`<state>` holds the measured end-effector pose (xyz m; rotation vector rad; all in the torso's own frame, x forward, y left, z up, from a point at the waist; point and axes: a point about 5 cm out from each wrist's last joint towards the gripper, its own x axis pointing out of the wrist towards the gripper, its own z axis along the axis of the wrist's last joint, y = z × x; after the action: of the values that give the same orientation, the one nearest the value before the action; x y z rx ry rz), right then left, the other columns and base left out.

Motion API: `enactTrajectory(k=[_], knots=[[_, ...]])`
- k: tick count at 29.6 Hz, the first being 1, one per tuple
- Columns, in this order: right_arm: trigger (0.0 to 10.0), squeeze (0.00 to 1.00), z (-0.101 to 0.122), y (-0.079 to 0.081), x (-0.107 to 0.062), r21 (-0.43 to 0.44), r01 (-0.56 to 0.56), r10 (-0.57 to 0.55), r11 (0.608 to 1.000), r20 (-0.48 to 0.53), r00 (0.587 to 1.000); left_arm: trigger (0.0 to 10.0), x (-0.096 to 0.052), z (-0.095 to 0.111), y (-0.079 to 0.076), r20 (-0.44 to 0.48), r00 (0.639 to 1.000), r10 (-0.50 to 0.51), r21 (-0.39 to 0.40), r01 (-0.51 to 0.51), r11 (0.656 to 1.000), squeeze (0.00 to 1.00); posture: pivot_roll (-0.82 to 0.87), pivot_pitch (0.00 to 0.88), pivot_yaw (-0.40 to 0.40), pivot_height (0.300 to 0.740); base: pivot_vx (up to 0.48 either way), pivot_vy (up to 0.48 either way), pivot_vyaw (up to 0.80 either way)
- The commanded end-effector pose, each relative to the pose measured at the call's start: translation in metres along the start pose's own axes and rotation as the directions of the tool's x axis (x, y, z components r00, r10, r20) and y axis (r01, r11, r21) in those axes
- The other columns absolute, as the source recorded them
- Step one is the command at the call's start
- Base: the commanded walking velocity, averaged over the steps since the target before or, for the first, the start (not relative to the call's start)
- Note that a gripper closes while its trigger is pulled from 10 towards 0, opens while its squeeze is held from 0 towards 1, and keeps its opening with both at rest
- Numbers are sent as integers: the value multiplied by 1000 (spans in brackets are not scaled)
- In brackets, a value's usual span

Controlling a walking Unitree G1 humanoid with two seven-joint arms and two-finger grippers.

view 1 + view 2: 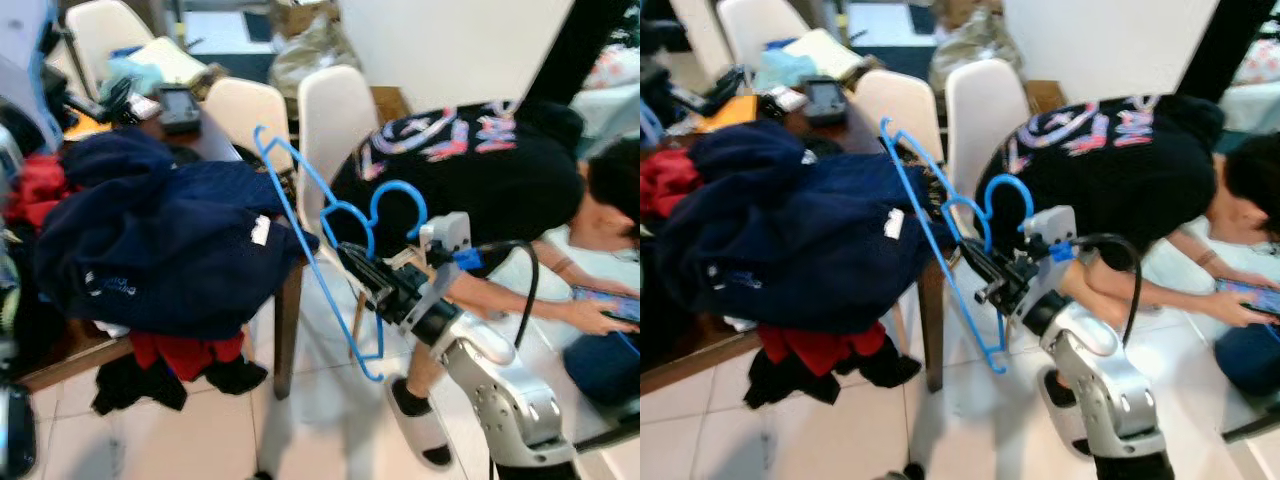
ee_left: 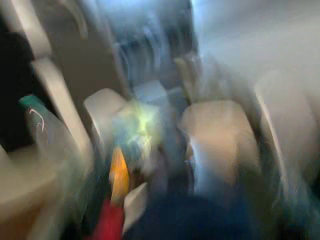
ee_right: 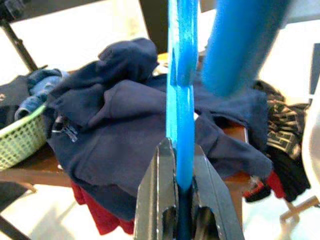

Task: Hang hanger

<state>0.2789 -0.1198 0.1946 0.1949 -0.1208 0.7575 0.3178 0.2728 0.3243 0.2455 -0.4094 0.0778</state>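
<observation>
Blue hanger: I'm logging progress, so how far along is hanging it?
Done: the right tool is shut on the blue hanger, lifted off the table beside the navy hoodie. In hand: the hanger is held in the air in front of a bending person. Left: carrying it to a rail or hook and hooking it on.

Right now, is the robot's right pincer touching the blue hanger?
Touching. The right wrist view shows the right pincer with both fingers pressed against the hanger, which runs straight up between them.
</observation>
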Motion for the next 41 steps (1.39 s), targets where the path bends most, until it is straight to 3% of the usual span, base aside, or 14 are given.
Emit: enactTrajectory(k=[1, 3, 4, 6, 10, 12, 13, 15, 17, 20, 23, 31, 37, 41], knots=[[10000, 0, 1, 2, 0, -6, -12, 12, 1000, 14, 1000, 10000, -20, -9, -4, -37, 994, 105, -55, -107, 993, 0, 112, 177, -48, 740, 0, 0, 800], [10000, 0, 1, 2, 0, -6, -12, 12, 1000, 14, 1000, 10000, -20, -9, -4, -37, 994, 105, -55, -107, 993, 0, 112, 177, -48, 740, 0, 0, 800], [10000, 0, 1, 0, -1, -7, -7, 8, 1000, 15, 1000, 10000, -35, -17, -10, -67, 986, 152, -74, -157, 985, 0, 118, 176, -47, 740, 0, 0, 800], [10000, 0, 0, -1, -2, -7, 0, 0, 1000, 14, 1000, 10000, -44, -21, -12, -84, 982, 169, -50, -173, 984, 0, 125, 174, -47, 740, 0, 0, 800], [10000, 0, -1, -2, -4, -7, 6, -6, 1000, 11, 1000, 10000, -50, -23, -11, -98, 978, 184, -18, -186, 982, 0, 127, 174, -45, 740, 0, 0, 800], [10000, 0, -2, -3, -5, -7, 10, -10, 1000, 8, 1000, 10000, -54, -26, -6, -109, 973, 204, 12, -204, 979, 0, 131, 171, -42, 740, 0, 0, 800], [10000, 0, -2, -3, -6, -8, 13, -13, 1000, 7, 1000, 10000, -57, -30, 5, -125, 959, 254, 28, -252, 967, 0, 133, 170, -42, 740, 0, 0, 800], [10000, 0, -2, -3, -6, -8, 13, -13, 1000, 7, 1000, 10000, -57, -30, 5, -125, 959, 254, 28, -252, 967, 0, 133, 170, -42, 740, 0, 0, 800], [10000, 0, -4, -4, -6, -9, 12, -12, 1000, 3, 1000, 10000, -60, -32, 28, -132, 925, 355, 61, -350, 935, 0, 133, 170, -42, 740, 0, 0, 800], [10000, 0, -5, -3, -6, -9, 10, -10, 1000, -1, 1000, 10000, -62, -31, 39, -132, 909, 395, 52, -391, 919, 0, 133, 170, -42, 740, 0, 0, 800], [10000, 0, -6, -3, -5, -8, 9, -9, 1000, -2, 1000, 10000, -61, -30, 25, -129, 938, 321, 28, -320, 947, 0, 134, 167, -44, 740, 0, 0, 800], [10000, 0, -6, -4, -4, -10, 33, -33, 999, 6, 999, 10000, -55, -27, 6, -103, 971, 218, -23, -221, 975, 0, 132, 161, -45, 740, 0, 0, 800], [10000, 0, -8, -10, -2, -20, 93, -93, 996, -9, 996, 10000, -43, -30, 15, -96, 965, 243, -90, -252, 964, 0, 131, 158, -46, 740, 0, 0, 87], [10000, 0, -7, -12, -3, -21, 98, -99, 995, -11, 995, 10000, -44, -34, 23, -134, 937, 323, -132, -340, 931, 0, 121, 161, -42, 740, 0, 0, 0]])
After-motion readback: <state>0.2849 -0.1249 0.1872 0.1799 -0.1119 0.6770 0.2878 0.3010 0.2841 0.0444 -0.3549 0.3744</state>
